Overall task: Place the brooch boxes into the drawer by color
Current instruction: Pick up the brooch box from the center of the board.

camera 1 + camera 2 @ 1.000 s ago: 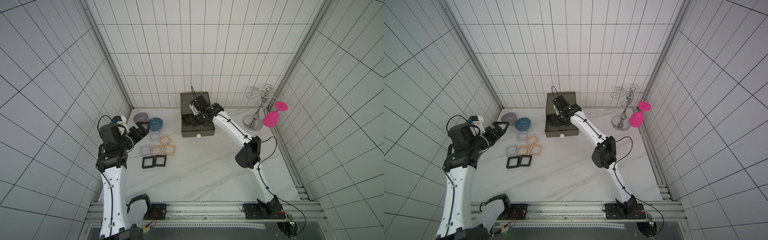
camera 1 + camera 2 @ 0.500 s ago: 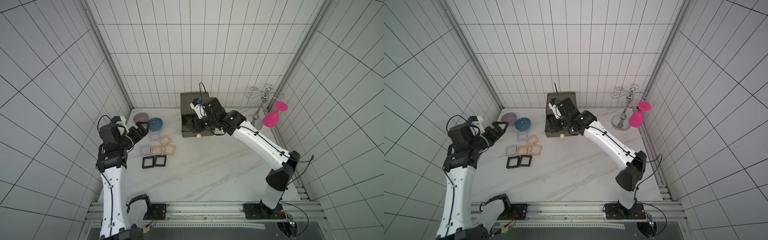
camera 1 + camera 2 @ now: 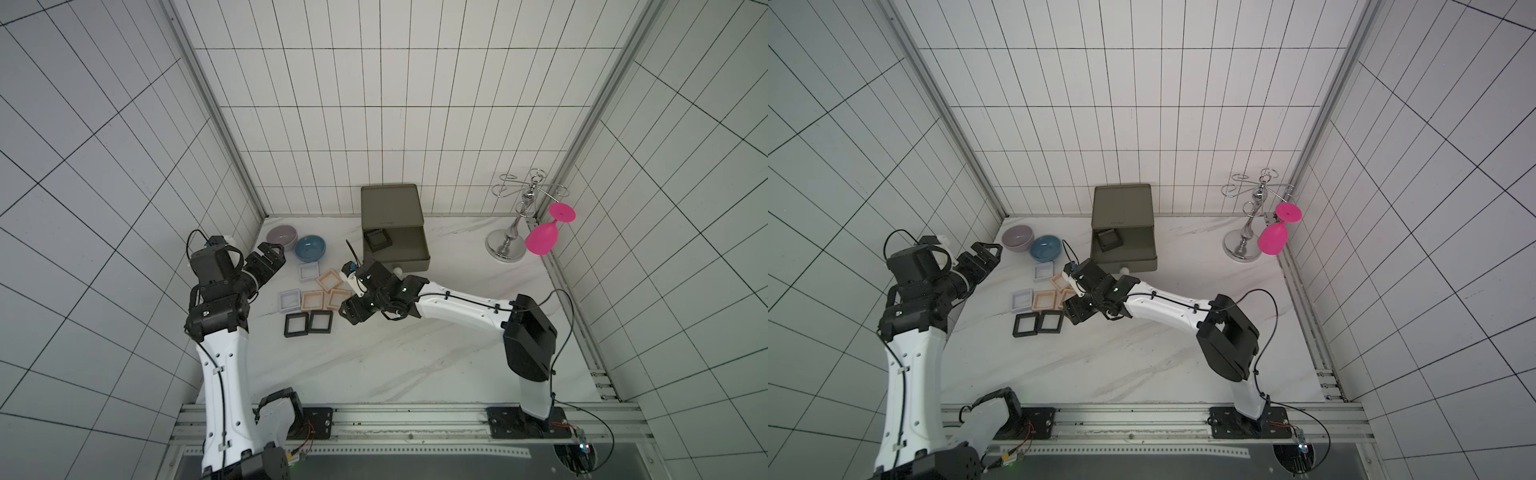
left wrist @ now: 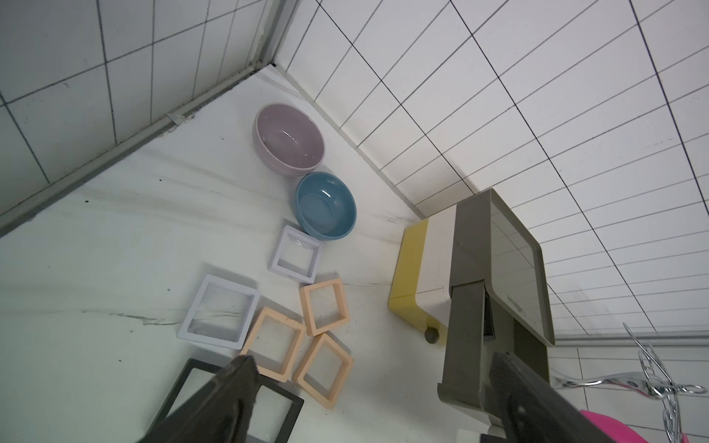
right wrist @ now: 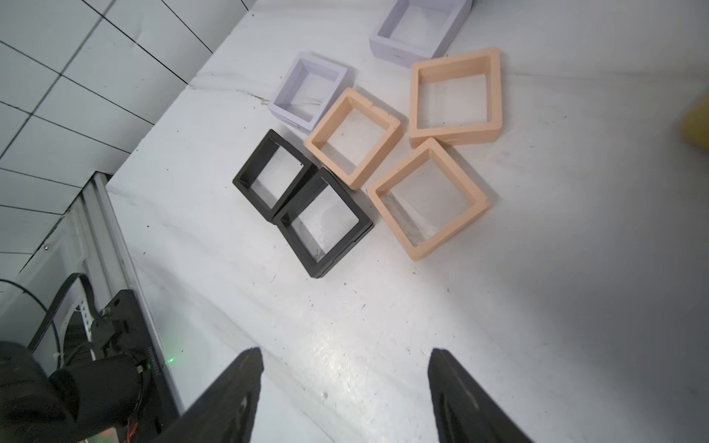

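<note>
- The drawer chest (image 3: 390, 203) stands at the back of the tabletop (image 3: 415, 353), against the tiled wall. In the left wrist view its white middle tier and yellow bottom tier are both shut.
- Its top drawer (image 3: 409, 249), dark olive, is pulled out toward the front. One black box (image 3: 377, 240) lies inside it, near the back, on the side toward the bowls.
- Seven more boxes lie on the tabletop between the left arm and the chest.
- Two black boxes (image 3: 296, 324) (image 3: 320, 322) lie side by side and touch each other, nearest to the front edge.
- Three peach boxes (image 3: 329, 280) (image 3: 312, 301) (image 3: 340, 299) make a close group just behind the black pair.
- One lavender box (image 3: 308, 272) lies just beside the blue bowl (image 3: 310, 248). The second lavender box (image 3: 289, 300) lies next to a peach box, on the side of the left arm.
- A lilac bowl (image 3: 281, 237) stands beside the blue one, near the back corner.
- The right pincer (image 5: 345, 356) is over the tabletop, just beside the black pair and the nearest peach box. Its jaws stand apart and nothing is between them.
- The left pincer (image 3: 274, 255) is raised near the lilac bowl. Its jaws are wide apart and it carries nothing.
- A metal glass stand (image 3: 515, 224) is at the back on the right side, and a pink glass (image 3: 542, 243) hangs on it upside down.
</note>
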Action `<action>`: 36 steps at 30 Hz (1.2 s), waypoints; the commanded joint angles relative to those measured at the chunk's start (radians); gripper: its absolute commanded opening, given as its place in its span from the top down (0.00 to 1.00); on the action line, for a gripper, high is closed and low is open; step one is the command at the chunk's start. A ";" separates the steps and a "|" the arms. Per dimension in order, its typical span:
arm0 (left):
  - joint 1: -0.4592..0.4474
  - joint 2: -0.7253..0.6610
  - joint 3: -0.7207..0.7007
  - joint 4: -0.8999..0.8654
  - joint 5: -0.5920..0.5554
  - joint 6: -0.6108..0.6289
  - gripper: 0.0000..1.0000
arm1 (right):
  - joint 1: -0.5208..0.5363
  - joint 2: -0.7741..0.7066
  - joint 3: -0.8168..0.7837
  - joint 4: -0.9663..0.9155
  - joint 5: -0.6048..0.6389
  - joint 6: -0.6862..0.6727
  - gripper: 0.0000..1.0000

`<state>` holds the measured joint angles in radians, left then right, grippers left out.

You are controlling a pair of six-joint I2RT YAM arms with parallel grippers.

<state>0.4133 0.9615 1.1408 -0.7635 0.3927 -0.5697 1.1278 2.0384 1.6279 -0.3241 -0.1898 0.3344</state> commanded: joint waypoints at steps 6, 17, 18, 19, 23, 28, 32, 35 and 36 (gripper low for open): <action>0.039 -0.007 0.063 0.014 -0.013 -0.069 0.01 | 0.000 0.255 0.348 -0.124 -0.036 0.017 0.33; 0.039 -0.029 0.026 0.050 0.069 -0.089 0.02 | 0.006 0.356 0.440 -0.196 -0.078 0.040 0.42; 0.039 -0.030 0.020 0.058 0.081 -0.090 0.01 | 0.007 0.359 0.440 -0.196 -0.081 0.044 0.42; 0.039 -0.030 0.014 0.067 0.095 -0.092 0.02 | 0.008 0.364 0.442 -0.196 -0.085 0.046 0.42; 0.039 -0.035 0.010 0.077 0.110 -0.100 0.01 | 0.009 0.392 0.473 -0.213 -0.096 0.051 0.42; 0.039 -0.036 0.020 0.069 0.109 -0.096 0.02 | 0.009 0.461 0.574 -0.277 -0.143 0.046 0.42; 0.039 -0.041 0.015 0.067 0.110 -0.092 0.02 | 0.009 0.505 0.633 -0.320 -0.150 0.052 0.43; 0.039 -0.047 0.009 0.069 0.109 -0.090 0.01 | 0.009 0.513 0.636 -0.325 -0.142 0.060 0.43; 0.039 -0.049 0.008 0.069 0.109 -0.091 0.02 | 0.009 0.514 0.636 -0.326 -0.139 0.061 0.44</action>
<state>0.4480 0.9318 1.1561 -0.7151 0.4931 -0.6655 1.1282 2.5370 2.2135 -0.6060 -0.3241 0.3824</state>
